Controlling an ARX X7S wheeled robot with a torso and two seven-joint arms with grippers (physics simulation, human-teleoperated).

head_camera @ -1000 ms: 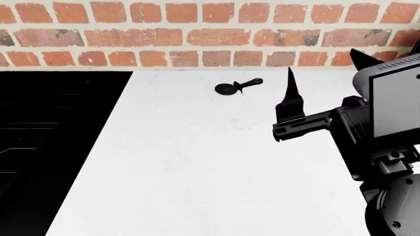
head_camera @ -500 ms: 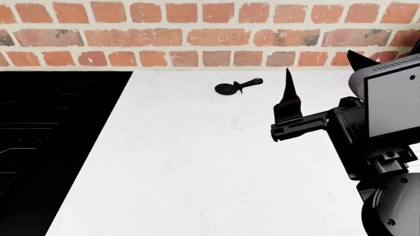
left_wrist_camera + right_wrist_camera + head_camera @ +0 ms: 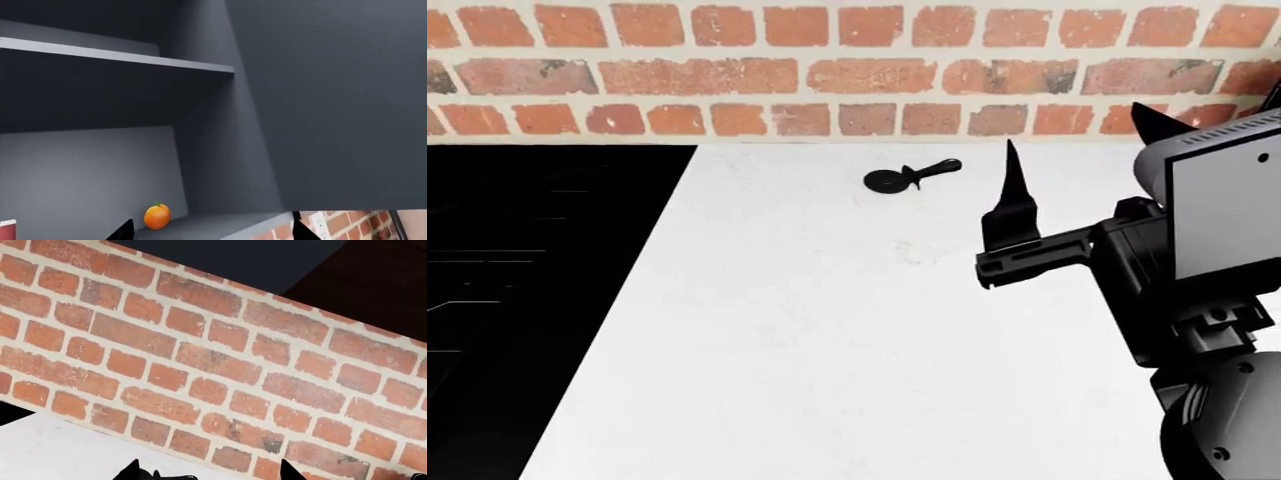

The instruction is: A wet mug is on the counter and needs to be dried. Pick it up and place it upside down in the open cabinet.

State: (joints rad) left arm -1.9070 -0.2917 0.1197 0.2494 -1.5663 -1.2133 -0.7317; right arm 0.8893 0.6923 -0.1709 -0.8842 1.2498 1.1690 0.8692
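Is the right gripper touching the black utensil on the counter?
Apart. In the head view the right gripper sits off to the side of the black utensil, with bare white counter showing plainly between them.

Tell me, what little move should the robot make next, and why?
Probably swing the left gripper toward the red, white-topped thing at its view's edge, near the orange on the cabinet shelf. It may be the mug; too little shows to tell. The counter shows only a black utensil, and that gripper is open.
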